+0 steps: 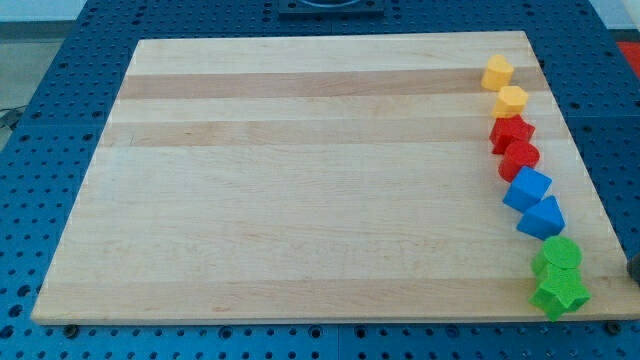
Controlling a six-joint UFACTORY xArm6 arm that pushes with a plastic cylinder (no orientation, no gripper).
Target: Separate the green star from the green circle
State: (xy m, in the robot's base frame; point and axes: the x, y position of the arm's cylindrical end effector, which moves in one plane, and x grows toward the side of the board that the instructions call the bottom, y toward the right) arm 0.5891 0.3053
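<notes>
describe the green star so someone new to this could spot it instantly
Start at the wooden board and follow the column of coloured blocks down its right edge. The green star is the very last block, at the bottom right corner, touching the green circle just above it. Its spiky points set it apart.

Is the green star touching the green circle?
Yes, the green star sits right against the green circle at the board's lower right.

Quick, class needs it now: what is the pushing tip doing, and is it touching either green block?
My tip: only a dark sliver shows at the view's right edge, right of the green circle and green star; it is touching neither.
</notes>
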